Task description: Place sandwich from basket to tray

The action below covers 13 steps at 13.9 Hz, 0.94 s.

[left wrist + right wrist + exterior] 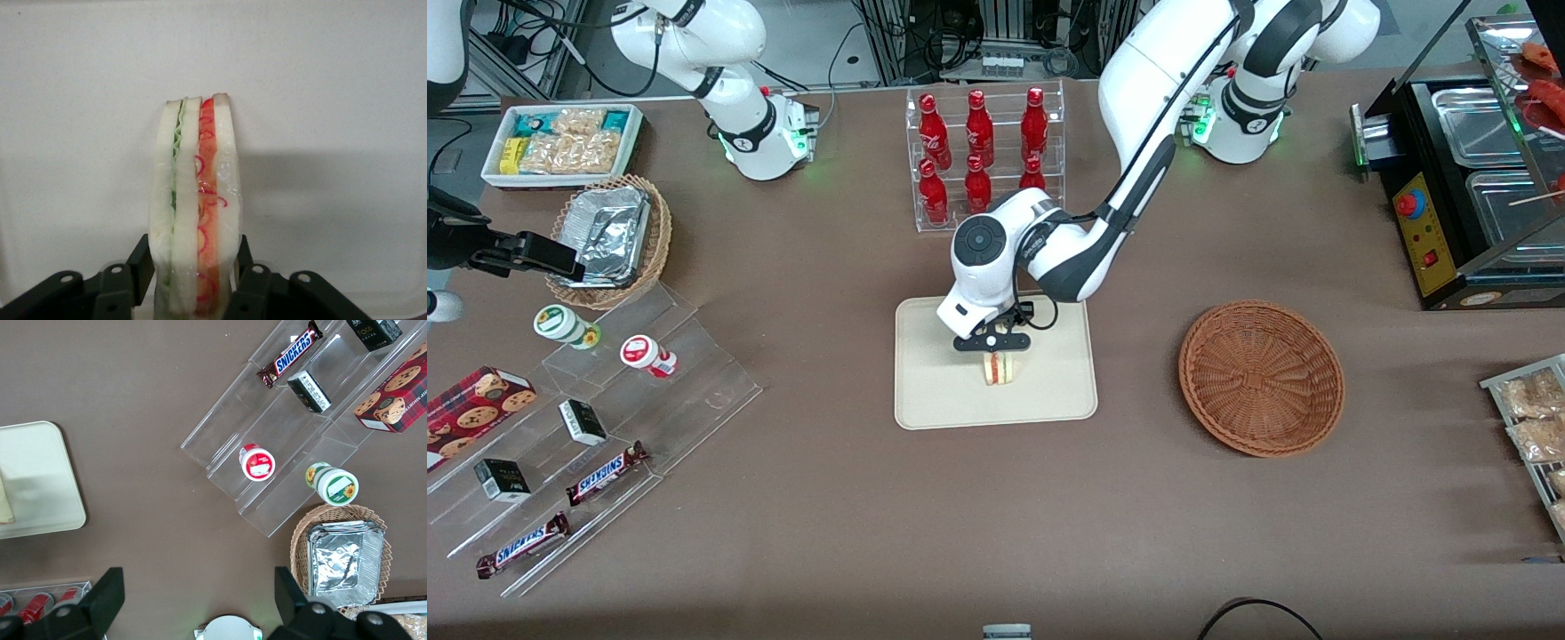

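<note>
Two chocolate bars [607, 473] on the clear stepped stand [605, 418] are showing the word SNICKERS on their wrappers, one on a higher step and one nearer the front camera; the right wrist view is also catching that word on one of them. The red bottles [978, 156] in the clear rack [989, 156] are carrying white script that is too small to read. A red box of biscuits [476, 404], two small dark cartons and two round lidded cups are sitting on the same stand, their labels not readable.

The gripper [996, 354] is hanging over the tray [934, 391], its fingers [140, 263] opening around the sandwich [997, 367], one finger beside each bread face. The sandwich is standing on edge on the tray's surface, cut side toward the wrist camera, with green filling in one layer and red-orange in the other. The basket [1261, 378] is sitting on the brown table [996, 533] toward the working arm's end, well apart from the tray.

Toward the parked arm's end, a lighter wicker basket [658, 250] is holding foil containers, and a white bin of snack packets [560, 142] is lying farther from the front camera. A black counter machine with steel pans [1467, 187] is standing at the working arm's end. The bottle rack is just above the tray in the front view, with the arm's wrist crossing in front of it.
</note>
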Tool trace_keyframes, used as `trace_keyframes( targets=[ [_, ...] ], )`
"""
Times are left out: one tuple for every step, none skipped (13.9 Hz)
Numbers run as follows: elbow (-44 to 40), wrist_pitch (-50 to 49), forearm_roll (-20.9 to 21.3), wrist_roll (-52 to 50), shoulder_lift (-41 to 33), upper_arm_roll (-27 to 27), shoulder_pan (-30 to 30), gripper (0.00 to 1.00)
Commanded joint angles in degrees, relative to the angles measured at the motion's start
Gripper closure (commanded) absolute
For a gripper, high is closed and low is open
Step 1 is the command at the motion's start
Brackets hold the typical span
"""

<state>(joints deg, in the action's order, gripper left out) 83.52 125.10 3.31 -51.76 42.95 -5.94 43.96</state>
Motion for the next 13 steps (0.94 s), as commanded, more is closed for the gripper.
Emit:
trace_keyframes(
  targets=[
    [-0.7,-3.4,0.1,-2.0,-4.7,0.8,0.3,0.00],
    [-0.8,-5.5,0.1,-2.4,-6.7,0.8,0.2,0.00],
    [-0.7,-7.1,0.1,-2.4,-8.8,1.1,0.2,0.00],
    [-0.6,-9.1,0.1,-2.6,-10.6,1.1,0.0,0.00],
    [-0.6,-11.5,0.1,-5.2,-12.3,1.1,-1.3,0.00],
    [-0.5,-13.5,0.0,-8.2,-14.3,1.1,-2.8,0.00],
    [0.1,-15.7,-0.1,-9.0,-16.7,1.1,-4.7,0.00],
    [0.6,-18.5,-0.1,-8.8,-18.6,1.1,-6.7,0.00],
    [0.9,-20.6,-0.1,-8.4,-20.3,1.0,-8.5,0.00],
    [1.1,-22.5,-0.1,-6.3,-21.7,1.0,-10.4,0.00],
    [1.6,-24.3,-0.1,-3.3,-23.2,1.0,-12.1,0.00],
    [1.9,-26.0,-0.1,0.2,-25.0,1.0,-14.6,0.00],
    [2.4,-28.0,-0.1,3.4,-27.1,1.0,-16.5,0.00]
  ],
)
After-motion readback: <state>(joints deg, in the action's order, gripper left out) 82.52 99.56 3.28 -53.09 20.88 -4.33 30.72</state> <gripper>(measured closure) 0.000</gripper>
